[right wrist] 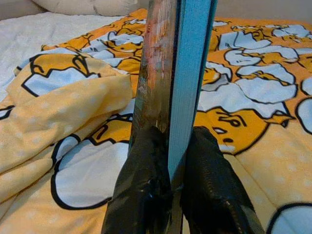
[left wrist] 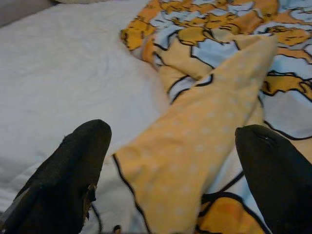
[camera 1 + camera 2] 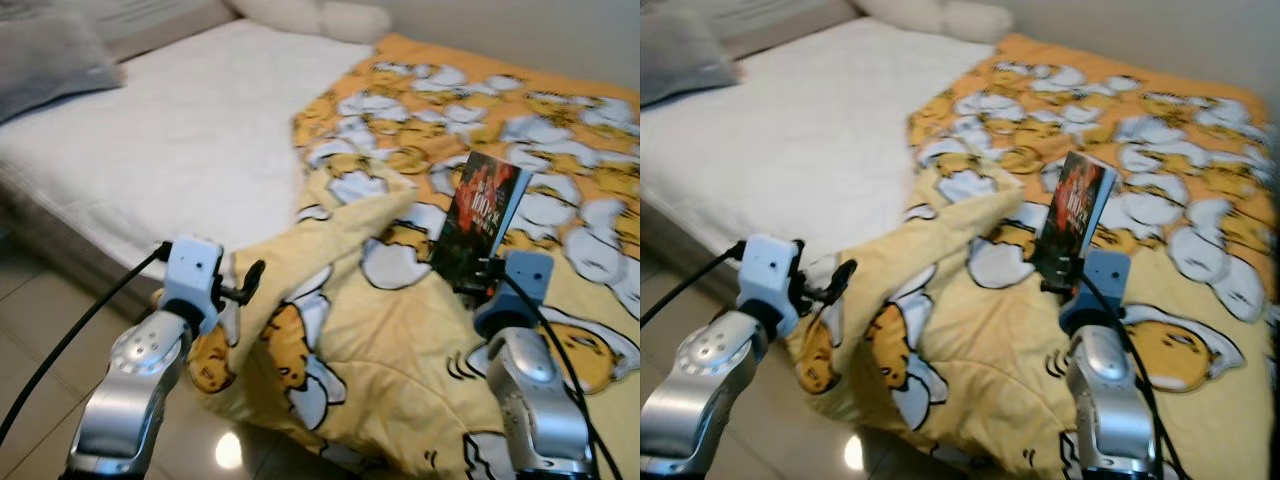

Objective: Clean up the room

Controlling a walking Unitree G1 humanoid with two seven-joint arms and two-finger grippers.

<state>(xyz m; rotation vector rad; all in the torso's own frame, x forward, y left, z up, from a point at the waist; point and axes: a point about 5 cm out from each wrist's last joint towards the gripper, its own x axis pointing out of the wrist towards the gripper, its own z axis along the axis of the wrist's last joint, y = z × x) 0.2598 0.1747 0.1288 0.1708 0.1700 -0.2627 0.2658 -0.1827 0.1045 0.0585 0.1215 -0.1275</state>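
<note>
A yellow quilt [image 3: 400,340] printed with cartoon egg figures lies crumpled over the right part of a bed, one corner hanging off the front edge. My right gripper [image 1: 173,170] is shut on a dark-covered book [image 3: 482,215] with light blue page edges [image 1: 187,73], held upright above the quilt. My left gripper [image 2: 170,170] is open at the bed's front edge, its two black fingers [image 2: 73,170] straddling a folded ridge of the quilt [image 2: 204,126].
The white mattress [image 3: 180,130] is bare on the left. A grey pillow [image 3: 50,55] lies at the far left and a cream pillow [image 3: 310,15] at the head. Glossy tiled floor [image 3: 40,320] runs before the bed.
</note>
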